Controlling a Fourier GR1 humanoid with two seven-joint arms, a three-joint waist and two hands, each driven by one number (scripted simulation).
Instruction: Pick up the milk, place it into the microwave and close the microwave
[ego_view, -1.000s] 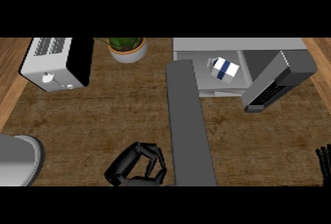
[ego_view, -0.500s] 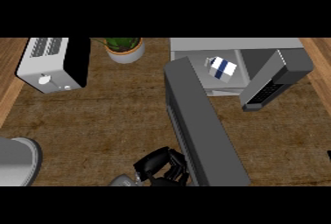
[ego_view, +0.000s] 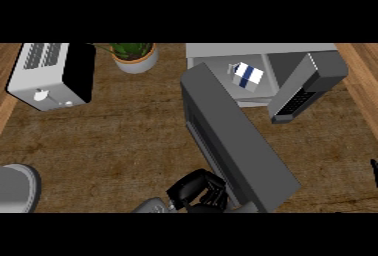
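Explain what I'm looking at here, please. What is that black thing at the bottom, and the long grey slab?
You are looking steeply down at a wooden counter from the robot's head. The black shape is its left hand, fingers curled, against the near end of the long grey slab, which is the open microwave door. The microwave sits at the top, with a white and blue milk carton inside. A toaster and a potted plant stand to its left. The right hand barely shows at the right edge.
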